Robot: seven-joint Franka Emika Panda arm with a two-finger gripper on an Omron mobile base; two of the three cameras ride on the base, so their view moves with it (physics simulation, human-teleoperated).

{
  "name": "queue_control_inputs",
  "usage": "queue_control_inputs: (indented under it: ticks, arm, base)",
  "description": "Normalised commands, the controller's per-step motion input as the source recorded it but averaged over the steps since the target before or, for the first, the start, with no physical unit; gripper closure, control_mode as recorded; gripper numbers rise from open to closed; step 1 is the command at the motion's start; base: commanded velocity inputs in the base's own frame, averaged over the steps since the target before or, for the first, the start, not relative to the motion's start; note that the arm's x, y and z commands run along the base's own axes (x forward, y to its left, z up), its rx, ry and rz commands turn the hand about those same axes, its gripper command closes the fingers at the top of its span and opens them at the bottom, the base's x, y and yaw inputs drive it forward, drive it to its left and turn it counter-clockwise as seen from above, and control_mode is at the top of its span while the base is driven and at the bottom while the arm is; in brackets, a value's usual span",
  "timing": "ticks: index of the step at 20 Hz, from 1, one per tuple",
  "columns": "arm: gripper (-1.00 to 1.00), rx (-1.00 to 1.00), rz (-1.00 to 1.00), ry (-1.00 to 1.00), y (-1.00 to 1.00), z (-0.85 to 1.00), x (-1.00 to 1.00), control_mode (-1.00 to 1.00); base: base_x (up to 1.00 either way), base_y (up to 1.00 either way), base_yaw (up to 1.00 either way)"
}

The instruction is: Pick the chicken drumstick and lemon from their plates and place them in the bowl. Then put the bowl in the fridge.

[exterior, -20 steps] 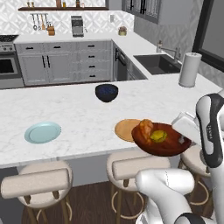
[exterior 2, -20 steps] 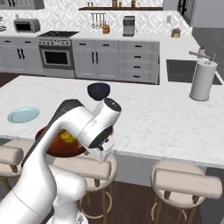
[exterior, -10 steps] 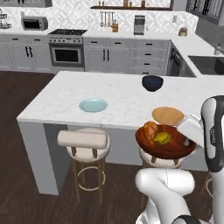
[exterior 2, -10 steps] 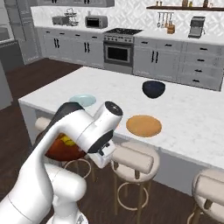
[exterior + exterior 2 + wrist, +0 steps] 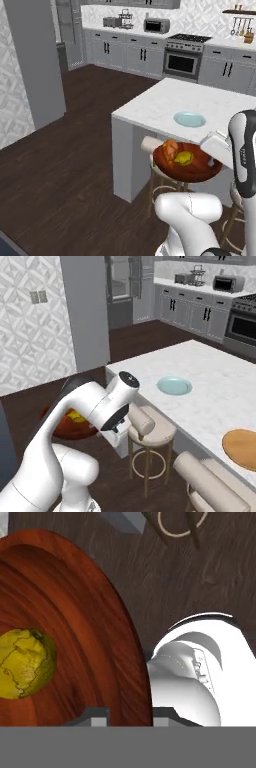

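I find no readable lettering, labels, brand marks or numbers anywhere: none on my bowl, the lemon, the pale blue plate, the microwave or the cabinets.

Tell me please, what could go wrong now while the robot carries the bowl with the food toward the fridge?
1. The gripper seems to pinch the bowl only at its rim, so the bowl may tilt or slip.
2. The chicken drumstick and lemon lie loose inside and could roll out over the dark floor.
3. The bowl hangs close to the stool and island corner; a swing might knock it.
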Motion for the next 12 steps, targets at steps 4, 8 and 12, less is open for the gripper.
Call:
queue_control_inputs:
  ticks: [4, 8, 12]
  arm:
    - [1.00, 0.00, 0.00, 0.00, 0.00, 0.00, 0.00, 1.00]
    - [1.00, 0.00, 0.00, 0.00, 0.00, 0.00, 0.00, 1.00]
    - [1.00, 0.00, 0.00, 0.00, 0.00, 0.00, 0.00, 1.00]
  base:
    - [1.00, 1.00, 0.00]
    - [1.00, 1.00, -0.03]
    - [1.00, 1.00, -0.03]
